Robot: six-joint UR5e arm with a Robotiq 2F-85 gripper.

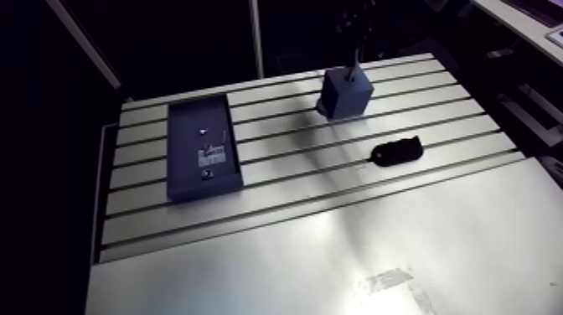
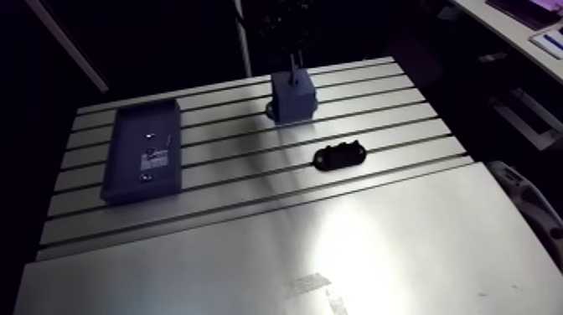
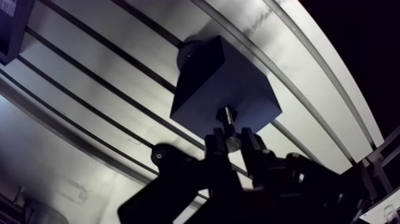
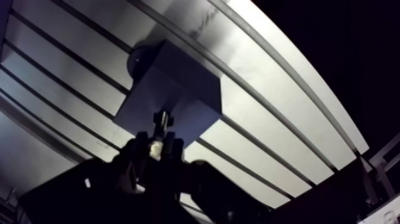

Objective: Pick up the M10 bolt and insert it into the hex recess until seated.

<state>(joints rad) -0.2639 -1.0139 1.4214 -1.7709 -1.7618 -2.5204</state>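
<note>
In the arm view, the slotted aluminium table (image 1: 293,159) ran back from a smooth, bare metal plate (image 1: 335,260) at its near edge. A shallow dark blue rectangular tray (image 1: 173,155) lay flat on the slotted part, well apart from the rest. A few small bright specks showed on its floor, too small to identify. A dark blue block (image 1: 345,94) sat towards the far edge of the table, roughly cube-shaped. The gripper (image 1: 355,65) came straight down over the block's top face, dark against the room. Nearer the camera and apart from the block, a black oblong object (image 1: 398,152) lay across the ribs of the table.

In the wrist view, the block filled the space just ahead of the gripper, one corner turned towards the camera, and it spanned several slots. The two black fingers (image 3: 215,145) were pinched on a small metal hex-headed bolt (image 3: 228,115), clamping its shank with only a narrow gap left between them. The bolt stuck out beyond the fingertips, its dark head pointing at the block. The head sat against the middle of the block's top face. From this angle it appeared to be touching or just entering that face, though the recess itself could not be made out. A corner of the tray showed far off to one side of the gripper.
</note>
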